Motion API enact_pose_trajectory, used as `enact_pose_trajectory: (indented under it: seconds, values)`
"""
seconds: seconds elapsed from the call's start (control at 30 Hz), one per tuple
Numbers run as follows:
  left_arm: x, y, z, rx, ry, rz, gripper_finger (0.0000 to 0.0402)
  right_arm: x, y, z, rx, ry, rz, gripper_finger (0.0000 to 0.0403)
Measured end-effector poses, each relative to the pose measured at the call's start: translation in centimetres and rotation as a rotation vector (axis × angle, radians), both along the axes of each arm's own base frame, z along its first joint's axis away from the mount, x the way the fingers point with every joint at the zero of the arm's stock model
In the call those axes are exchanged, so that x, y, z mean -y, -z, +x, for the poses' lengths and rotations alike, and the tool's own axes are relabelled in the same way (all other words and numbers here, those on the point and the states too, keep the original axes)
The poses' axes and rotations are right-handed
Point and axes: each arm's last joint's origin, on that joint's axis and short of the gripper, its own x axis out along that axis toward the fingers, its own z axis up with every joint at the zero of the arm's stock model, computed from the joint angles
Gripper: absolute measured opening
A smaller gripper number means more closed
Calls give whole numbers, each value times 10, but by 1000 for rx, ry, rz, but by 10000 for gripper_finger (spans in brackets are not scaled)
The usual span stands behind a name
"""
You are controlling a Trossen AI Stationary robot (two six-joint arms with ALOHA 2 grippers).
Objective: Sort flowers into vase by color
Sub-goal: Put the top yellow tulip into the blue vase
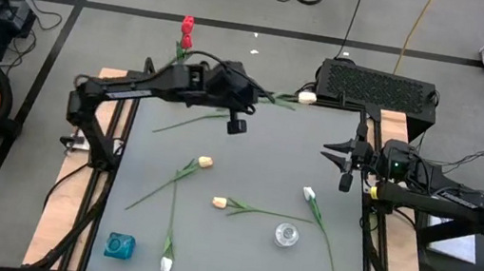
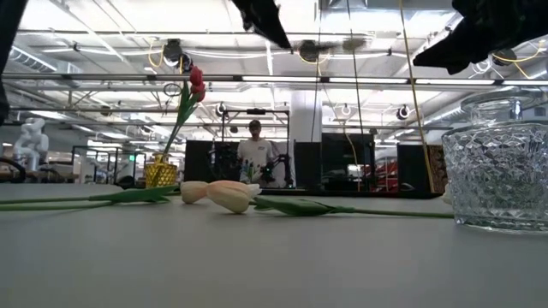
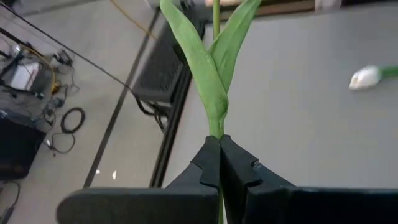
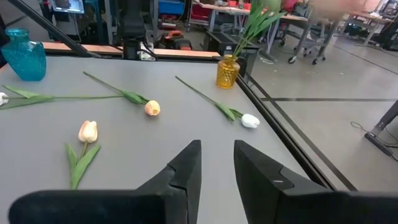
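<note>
My left gripper [image 1: 256, 92] is over the table's far edge, shut on a green-stemmed flower whose cream bud [image 1: 306, 97] points toward the table's right. Its leaves [image 3: 211, 68] fan out ahead of the fingertips [image 3: 219, 140]. A yellow vase [image 2: 160, 171] with red flowers [image 1: 187, 26] stands at the far left. A blue vase [image 1: 119, 246] is at the near left and a clear glass vase [image 1: 286, 234] at the near right. Several flowers lie flat on the table, among them a peach bud [image 1: 219, 203] and a white bud [image 1: 308, 194]. My right gripper [image 1: 346, 161] waits open at the right edge. My left gripper pinches the flower's stem just below the base of its leaves [image 3: 216, 129] between its two fingers. The stem runs along the fingers and out past their tips. The fingers slant down from the table's left, and the flower is lifted clear of the table.
A black box [image 1: 376, 86] sits beyond the far right edge. A loose stem [image 1: 191, 123] lies under my left arm. A cream bud [image 1: 205, 162] and a white bud [image 1: 166, 264] lie left of centre. A person [image 2: 254, 154] stands far behind the table.
</note>
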Motion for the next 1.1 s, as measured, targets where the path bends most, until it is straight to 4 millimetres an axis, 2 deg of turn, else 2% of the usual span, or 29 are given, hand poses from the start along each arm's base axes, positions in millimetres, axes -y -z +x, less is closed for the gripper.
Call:
enact_pose_trajectory:
  seconds: [0.3, 0.67, 0.8, 1.1]
  values:
    - [20, -55, -51, 164, 20, 32, 0, 0, 1, 0, -10, 4, 4, 86]
    - [41, -112, -140, 378, 10, 48, 0, 0, 1, 0, -8, 5, 4, 86]
    - [47, -120, -171, 412, 0, 40, 0, 0, 1, 0, -7, 6, 7, 86]
    - [63, -116, -248, 515, -20, 14, 0, 0, 1, 0, -1, 15, 24, 86]
